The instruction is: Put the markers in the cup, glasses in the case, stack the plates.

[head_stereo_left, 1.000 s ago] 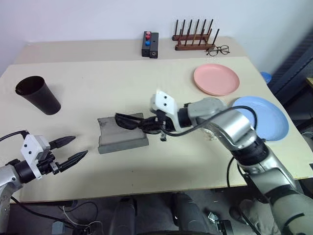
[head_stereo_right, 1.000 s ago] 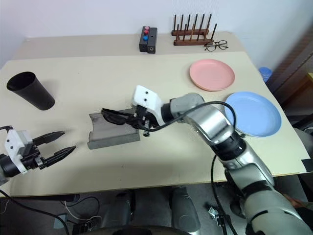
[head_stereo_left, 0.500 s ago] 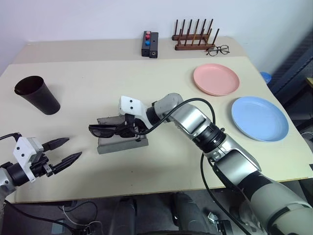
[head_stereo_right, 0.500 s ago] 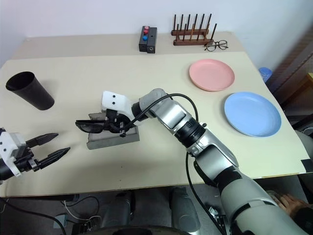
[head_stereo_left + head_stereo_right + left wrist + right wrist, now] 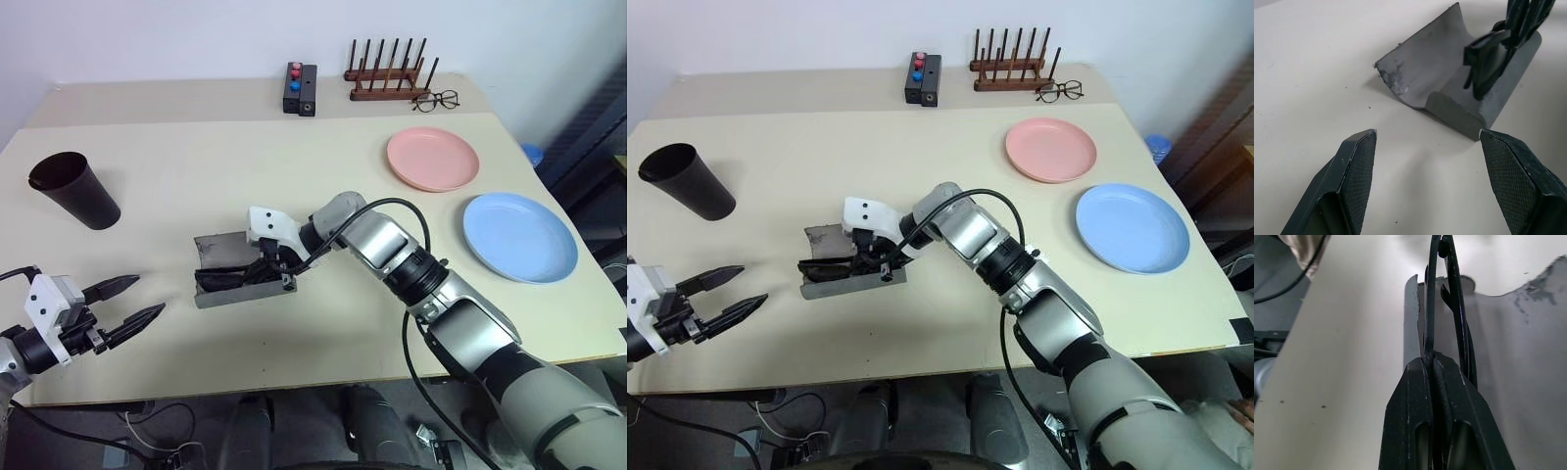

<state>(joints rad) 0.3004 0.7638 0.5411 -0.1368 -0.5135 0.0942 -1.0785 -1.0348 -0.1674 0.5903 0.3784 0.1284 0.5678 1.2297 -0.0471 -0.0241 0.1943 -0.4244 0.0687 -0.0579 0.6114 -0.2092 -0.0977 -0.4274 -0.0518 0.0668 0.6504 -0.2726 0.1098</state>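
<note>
Black glasses (image 5: pixel 227 278), pinched by right fingers (image 5: pixel 1434 382), inside grey case (image 5: pixel 217 250).

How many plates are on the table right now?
2. The pink plate lies near the table's far right side, and the blue plate sits apart from it, closer to the right edge. Neither is stacked yet.

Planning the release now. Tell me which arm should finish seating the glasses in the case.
Right. Its end effector is shut on the glasses, already low inside the open case. The left end effector is open, holding nothing, apart from the case.
</note>
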